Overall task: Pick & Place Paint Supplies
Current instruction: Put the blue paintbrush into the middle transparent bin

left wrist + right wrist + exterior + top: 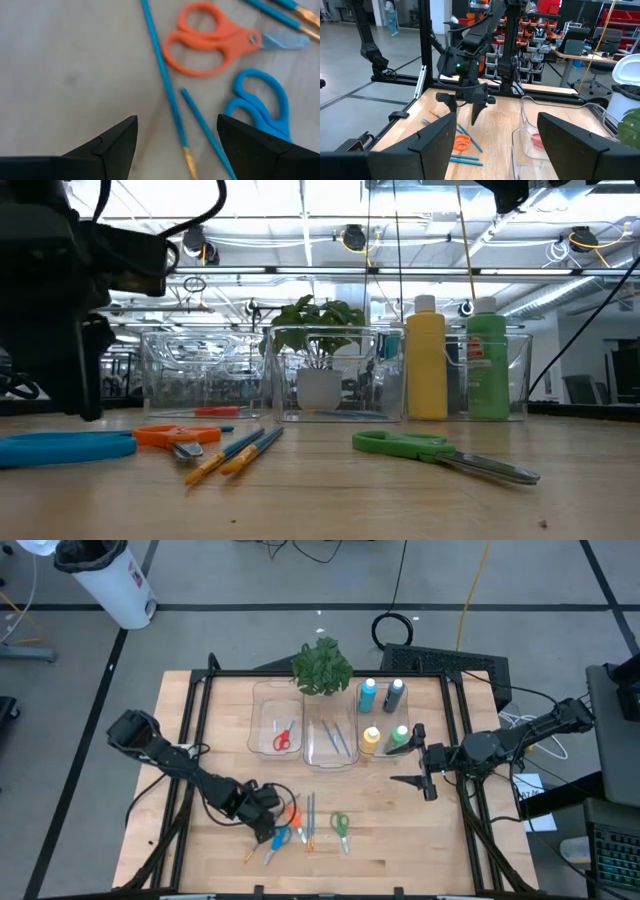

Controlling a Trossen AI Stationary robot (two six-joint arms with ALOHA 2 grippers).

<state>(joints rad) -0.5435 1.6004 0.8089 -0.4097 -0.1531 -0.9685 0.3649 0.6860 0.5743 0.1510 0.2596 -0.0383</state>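
Note:
My left gripper [177,120] is open and points down over the near left of the table [225,720], clear of it in the right wrist view [465,114]. Below its fingers lie two thin blue brushes [165,80]. Beside them lie orange scissors [210,40] and blue scissors [262,105], flat on the wood. More brushes [310,820] and green scissors [340,825] lie to their right. My right gripper [420,768] waits open at the right, raised and level. Yellow [370,739], green [398,737], light blue [368,692] and dark blue [395,693] bottles stand in the right bin.
Three clear bins stand in a row at the far side: the left one [262,700] holds red scissors [283,737], the middle one [310,755] holds brushes. A leafy plant [322,665] stands behind them. A black frame [200,720] runs around the table.

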